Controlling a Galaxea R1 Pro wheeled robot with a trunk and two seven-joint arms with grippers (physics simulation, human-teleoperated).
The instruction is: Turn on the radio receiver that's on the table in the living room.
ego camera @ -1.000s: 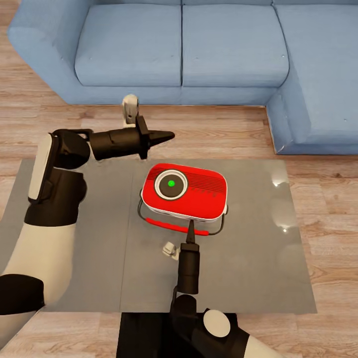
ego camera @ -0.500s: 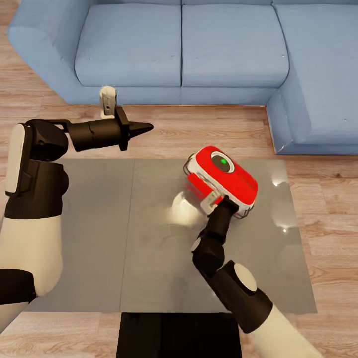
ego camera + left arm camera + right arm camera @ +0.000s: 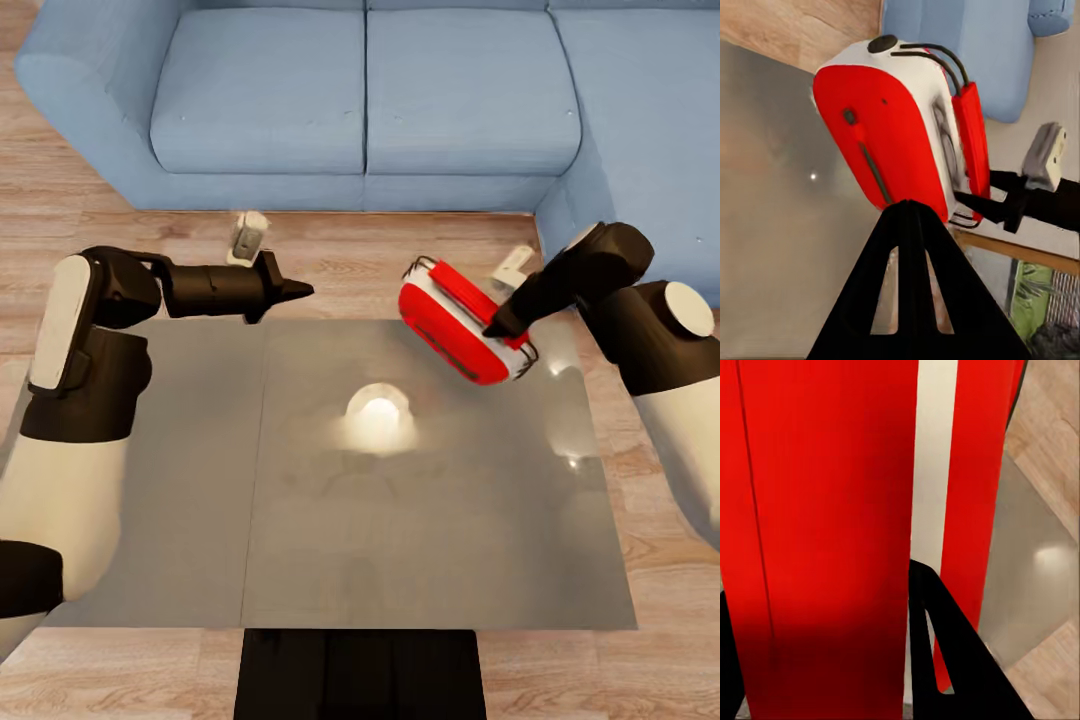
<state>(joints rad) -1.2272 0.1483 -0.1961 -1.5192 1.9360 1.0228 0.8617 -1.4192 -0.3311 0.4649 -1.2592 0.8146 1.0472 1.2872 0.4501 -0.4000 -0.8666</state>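
Note:
The red radio receiver (image 3: 450, 325) stands tipped on edge over the far right part of the grey table (image 3: 200, 480), its dial turned away from the head view. My right gripper (image 3: 495, 328) is shut on the red bar of its wire handle (image 3: 470, 295); the right wrist view has red surfaces (image 3: 817, 510) between the black fingers (image 3: 945, 660). Whether the radio touches the table I cannot tell. Left of it, my left gripper (image 3: 303, 290) hovers shut and empty at the table's far edge, pointing toward the radio (image 3: 885, 142).
The blue L-shaped sofa (image 3: 400, 90) wraps around the far side and right of the table, close behind the radio. A bright lamp reflection (image 3: 378, 420) glares on the table's middle. Light wood floor (image 3: 420, 260) lies between table and sofa.
The radio lay flat at the table's centre with its dial up; my right gripper has swung it right and back, tipping it on edge. The left gripper shifted slightly.

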